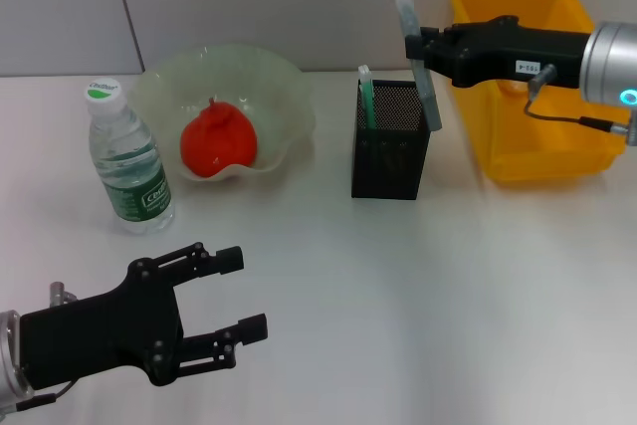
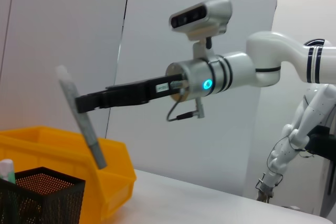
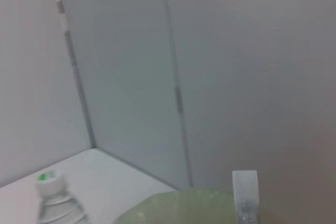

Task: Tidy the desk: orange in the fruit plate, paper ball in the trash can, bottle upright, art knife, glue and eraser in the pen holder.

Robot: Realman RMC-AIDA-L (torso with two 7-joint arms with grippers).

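My right gripper [image 1: 422, 48] is shut on the art knife [image 1: 417, 55], a long grey stick held tilted, its lower end just above the black mesh pen holder [image 1: 390, 142]. The left wrist view shows the art knife [image 2: 82, 121] over the pen holder [image 2: 42, 195] too. A slim green stick that looks like the glue [image 1: 366, 97] stands inside the holder. The orange [image 1: 217, 141] lies in the fruit plate [image 1: 284, 82]. The bottle [image 1: 129, 159] stands upright at the left. My left gripper [image 1: 245, 294] is open near the front left. The paper ball is partly in view in the yellow trash can; the eraser is out of view.
The yellow trash can [image 1: 528, 151] stands right of the pen holder, under my right arm. A grey wall runs behind the desk. In the right wrist view the bottle cap [image 3: 49, 180] and the fruit plate rim [image 3: 173, 203] show low down.
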